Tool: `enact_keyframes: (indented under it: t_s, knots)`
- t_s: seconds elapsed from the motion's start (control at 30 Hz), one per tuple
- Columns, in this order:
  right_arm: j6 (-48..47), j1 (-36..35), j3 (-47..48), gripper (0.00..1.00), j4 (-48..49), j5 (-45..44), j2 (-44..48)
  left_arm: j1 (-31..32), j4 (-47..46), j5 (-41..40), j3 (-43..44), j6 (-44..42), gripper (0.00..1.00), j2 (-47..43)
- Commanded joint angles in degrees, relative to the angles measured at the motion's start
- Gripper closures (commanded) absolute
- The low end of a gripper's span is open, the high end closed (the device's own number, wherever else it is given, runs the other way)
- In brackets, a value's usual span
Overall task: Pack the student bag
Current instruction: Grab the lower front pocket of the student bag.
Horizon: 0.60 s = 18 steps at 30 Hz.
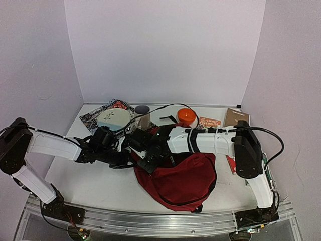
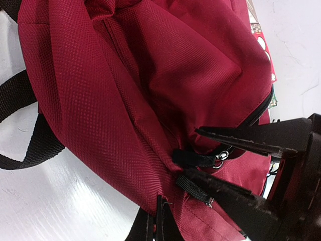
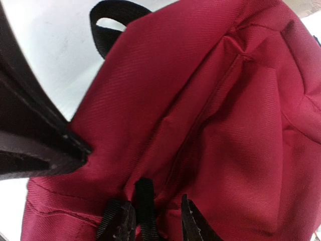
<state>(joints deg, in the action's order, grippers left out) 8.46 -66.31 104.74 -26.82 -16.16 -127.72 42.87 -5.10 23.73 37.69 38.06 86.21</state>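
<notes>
The student bag, a dark red backpack, lies at the near middle of the table. It fills the left wrist view and the right wrist view. My left gripper is at the bag's left end. In its wrist view it is closed on the red fabric at the bag's edge. My right gripper reaches across to the same end. It is open on the fabric, with a black pull strap between its fingers.
Along the back lie a white round disc on a patterned book, a small grey object, an orange round object, an orange book and a brown notebook. Black bag straps trail on the table.
</notes>
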Motion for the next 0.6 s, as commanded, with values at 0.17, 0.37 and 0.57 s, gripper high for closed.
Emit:
enact_keyframes:
  t_s: [0.17,0.37,0.57]
  knots:
    - [-0.4,-0.5,-1.1,0.66,-0.2,1.1,1.1,0.5,-2.9,-0.3,0.0,0.8,1.00,-2.4]
    - [-0.1,-0.5,-1.7,0.71,-0.2,-1.6,-0.5,0.5,-2.8,-0.2,0.0,0.8,1.00,-2.9]
    - [0.6,-0.5,-1.8,0.82,-0.2,-3.6,-1.3,0.5,-2.8,-0.2,-0.4,0.9,1.00,-3.2]
